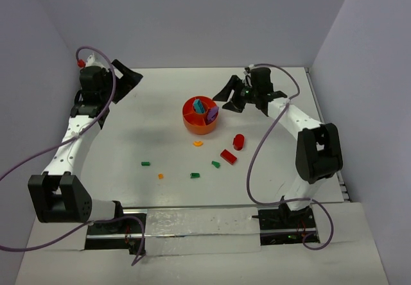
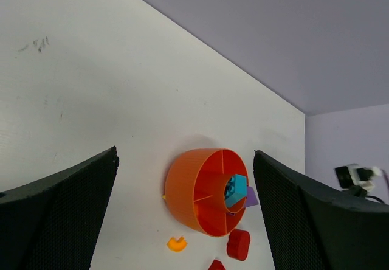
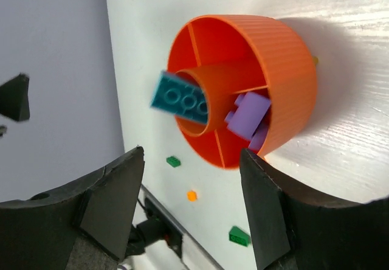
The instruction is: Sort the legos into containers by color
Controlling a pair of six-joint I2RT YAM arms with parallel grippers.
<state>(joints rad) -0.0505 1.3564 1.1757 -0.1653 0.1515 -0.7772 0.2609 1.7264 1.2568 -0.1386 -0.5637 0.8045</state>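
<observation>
The round orange divided bowl [image 1: 192, 122] stands mid-table, with a teal block [image 1: 200, 106] sticking out of its hub and a purple block [image 1: 212, 113] in a wedge. On the table in front of it lie a red round piece [image 1: 238, 142], a red brick [image 1: 228, 156], an orange curved piece [image 1: 198, 144], a tiny orange brick [image 1: 160, 176] and three green bricks [image 1: 146, 164] [image 1: 195, 175] [image 1: 216, 164]. My left gripper [image 1: 131, 83] is open and empty, far left of the bowl. My right gripper [image 1: 229, 99] is open and empty, just right of the bowl.
The left wrist view shows the bowl [image 2: 185, 188], the teal block [image 2: 236, 189], the orange curved piece [image 2: 177, 244] and the red round piece [image 2: 238, 244]. The right wrist view shows the bowl [image 3: 285, 75], the purple block [image 3: 249, 115] and green bricks [image 3: 174, 161]. Walls enclose the table.
</observation>
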